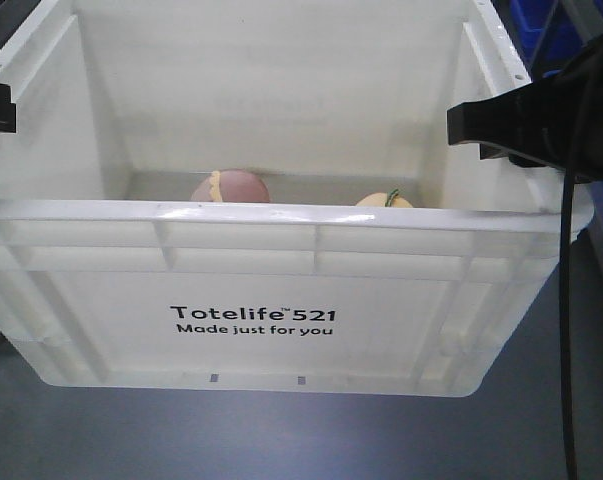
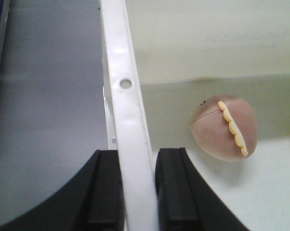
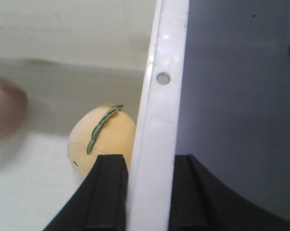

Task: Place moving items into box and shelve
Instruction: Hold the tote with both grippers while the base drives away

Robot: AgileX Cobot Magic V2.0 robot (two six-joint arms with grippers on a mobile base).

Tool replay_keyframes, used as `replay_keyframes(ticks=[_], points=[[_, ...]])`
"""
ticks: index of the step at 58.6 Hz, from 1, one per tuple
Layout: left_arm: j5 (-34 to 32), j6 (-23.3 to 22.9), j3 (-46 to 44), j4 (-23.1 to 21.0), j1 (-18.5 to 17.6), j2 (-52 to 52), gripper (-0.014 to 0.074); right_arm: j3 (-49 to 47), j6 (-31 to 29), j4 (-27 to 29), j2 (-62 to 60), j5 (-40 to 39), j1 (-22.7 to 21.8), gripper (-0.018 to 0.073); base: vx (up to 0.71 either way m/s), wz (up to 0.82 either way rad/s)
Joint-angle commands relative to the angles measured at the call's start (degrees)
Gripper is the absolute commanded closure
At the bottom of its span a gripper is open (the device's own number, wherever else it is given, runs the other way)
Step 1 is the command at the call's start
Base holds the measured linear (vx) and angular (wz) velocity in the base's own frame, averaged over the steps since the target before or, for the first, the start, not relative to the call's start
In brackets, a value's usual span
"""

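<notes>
I read the large white rectangular plastic crate (image 1: 281, 270) as upright and open-topped, with a ribbed rim and the black print "Totelife 521 Made just for you". One side rim passes between the fingers of the left claw (image 2: 137, 190), the other between those of the right claw (image 3: 149, 190), and both pairs press against it.

On the crate floor:
- The pinkish-brown rounded toy (image 2: 225, 127), with a scalloped yellow rim, lies ahead and right of the left claw.
- The pale yellow fruit-shaped toy (image 3: 104, 139), with a green leaf strip, lies just left of the right claw, partly behind its inner finger.
- The toys lie apart.

Grey surface (image 1: 281, 440) under white crate (image 1: 301, 260)
</notes>
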Motion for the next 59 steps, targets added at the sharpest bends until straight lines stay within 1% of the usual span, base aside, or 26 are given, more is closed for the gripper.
replay_keyframes(ticks=[1,23,59], points=[[-7.7,0.6,-2.5,1.1,-0.2,-1.5,0.0558,-2.3,-1.3,-6.2,-2.1,-7.1,-0.2,0.0495,0.21,-0.52],[-7.7,0.6,-2.5,1.1,-0.2,-1.5,0.0558,-2.3,-1.3,-6.2,-2.1,-7.1,-0.2,0.0495,0.21,-0.36],[-7.7,0.6,-2.5,1.1,-0.2,-1.5,0.0558,-2.3,-1.3,-6.2,-2.1,-7.1,-0.2,0.0495,0.28,-0.08]])
